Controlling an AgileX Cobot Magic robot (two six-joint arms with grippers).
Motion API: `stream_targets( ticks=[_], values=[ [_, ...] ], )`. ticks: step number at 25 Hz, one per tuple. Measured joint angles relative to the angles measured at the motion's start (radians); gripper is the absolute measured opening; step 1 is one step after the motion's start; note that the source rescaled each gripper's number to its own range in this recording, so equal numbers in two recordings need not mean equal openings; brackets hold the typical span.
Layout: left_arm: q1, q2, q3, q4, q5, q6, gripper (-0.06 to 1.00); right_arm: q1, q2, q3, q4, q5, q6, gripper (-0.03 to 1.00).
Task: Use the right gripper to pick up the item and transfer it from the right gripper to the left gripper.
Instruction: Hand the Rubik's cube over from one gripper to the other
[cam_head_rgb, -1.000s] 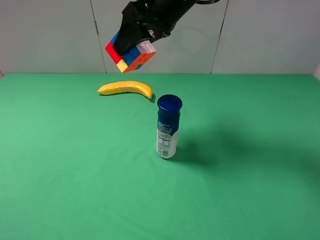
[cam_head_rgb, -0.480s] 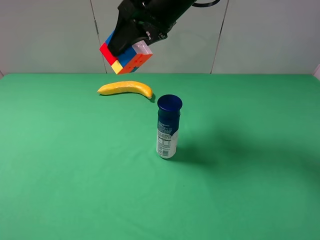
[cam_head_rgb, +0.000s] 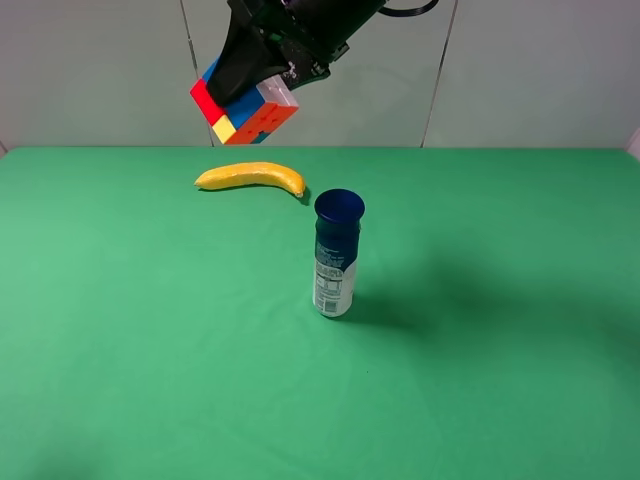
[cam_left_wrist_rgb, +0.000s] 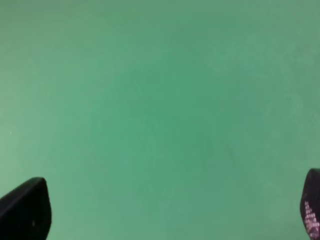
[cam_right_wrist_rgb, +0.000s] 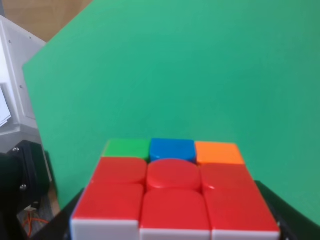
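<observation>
My right gripper (cam_head_rgb: 262, 72) is shut on the puzzle cube (cam_head_rgb: 243, 108) and holds it high in the air, above and behind the banana, at the top of the exterior high view. The cube shows red, yellow, blue, orange and white stickers there. In the right wrist view the cube (cam_right_wrist_rgb: 172, 192) fills the lower part, mostly red on its near face, between the black fingers (cam_right_wrist_rgb: 287, 212). The left gripper (cam_left_wrist_rgb: 165, 210) shows only in the left wrist view: its two black fingertips (cam_left_wrist_rgb: 25, 210) stand far apart at the frame's corners over bare green cloth, open and empty.
A yellow banana (cam_head_rgb: 251, 177) lies on the green table (cam_head_rgb: 500, 300) at the back, left of centre. A white bottle with a blue cap (cam_head_rgb: 336, 254) stands upright near the middle. A grey panelled wall (cam_head_rgb: 540, 70) rises behind the table.
The right gripper has carried the cube a little further up and to the left. The banana and the bottle have not moved.
</observation>
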Motion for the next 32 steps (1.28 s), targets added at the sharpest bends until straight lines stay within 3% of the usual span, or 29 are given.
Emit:
stream_targets(
  ticks=[10, 23, 32],
  values=[
    [-0.176, 0.249, -0.003, -0.022, -0.238, 0.118, 1.0, 0.0, 0.0, 0.0, 0.0, 0.016, 0.0, 0.06],
    [-0.401, 0.607, -0.103, -0.023, -0.475, 0.15, 1.0, 0.0, 0.0, 0.0, 0.003, 0.025, 0.012, 0.06],
    [-0.51, 0.775, -0.165, -0.001, -0.609, 0.153, 1.0, 0.0, 0.0, 0.0, 0.003, 0.028, 0.019, 0.06]
  ],
)
